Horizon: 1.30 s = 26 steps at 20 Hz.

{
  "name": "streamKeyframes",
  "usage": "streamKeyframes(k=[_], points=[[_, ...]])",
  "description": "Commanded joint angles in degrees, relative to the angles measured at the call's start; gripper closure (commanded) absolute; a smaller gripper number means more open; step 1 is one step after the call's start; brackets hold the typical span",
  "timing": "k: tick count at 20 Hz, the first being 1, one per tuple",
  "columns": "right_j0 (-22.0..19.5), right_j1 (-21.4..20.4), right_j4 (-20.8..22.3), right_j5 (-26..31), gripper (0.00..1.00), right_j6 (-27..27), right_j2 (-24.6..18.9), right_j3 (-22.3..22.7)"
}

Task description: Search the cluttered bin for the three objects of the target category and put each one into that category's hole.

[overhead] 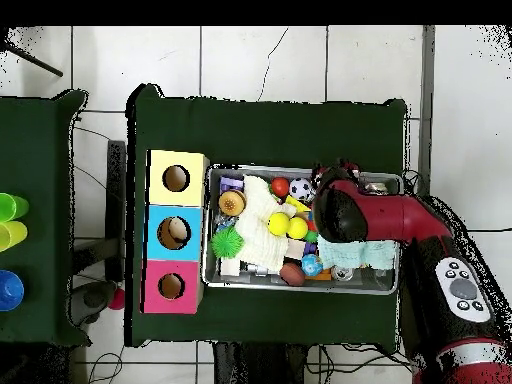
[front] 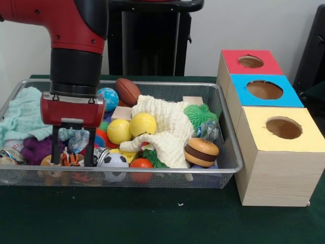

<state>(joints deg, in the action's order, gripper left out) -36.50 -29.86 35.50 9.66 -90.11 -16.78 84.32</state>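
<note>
- Front view: a pale wall and the black pedestal stand behind a dark green worktop (front: 152,218), whose plain cloth-like cover lets the bright toys stand out.
- The cluttered bin (front: 231,168), a shallow silver wire-mesh basket with a rounded rim, sits left of three light wooden boxes, so a short carry reaches the red-faced hole (front: 250,61) on the farthest box.
- The pincer (front: 73,158) hangs tilted at the bin's left front corner, its two dark fingers apart and straddling the orange striped plush tiger (front: 70,158); I judge this a lining-up for a grasp, not yet closed.
- A tan-brown plush (front: 49,162) lies just beside the tiger; a third plush cannot be made out.
- Nearby lie a knobbly cream cloth (front: 170,127), smooth yellow balls (front: 142,124), a glossy toy burger (front: 201,152) and a spiky green ball (front: 199,114).
- Overhead view: pale floor tiles surround the green worktop (overhead: 260,130).
- The red arm covers the bin's (overhead: 300,288) right half, hiding the pincer and the plush toys.
- The red-faced hole (overhead: 171,286) lies at the box row's lower end, well apart from the arm.
</note>
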Motion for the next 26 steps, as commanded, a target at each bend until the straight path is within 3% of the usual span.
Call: streamKeyframes(k=[1, 10, 26], points=[[1.24, 1.38, 4.02, 7.91, 0.00, 5.33, -1.02, -3.16], [2.09, 1.45, 5.20, 10.99, 0.00, 8.10, -0.03, -4.04], [-0.24, 0.77, 5.39, 13.52, 0.00, 10.12, -1.67, -1.38]])
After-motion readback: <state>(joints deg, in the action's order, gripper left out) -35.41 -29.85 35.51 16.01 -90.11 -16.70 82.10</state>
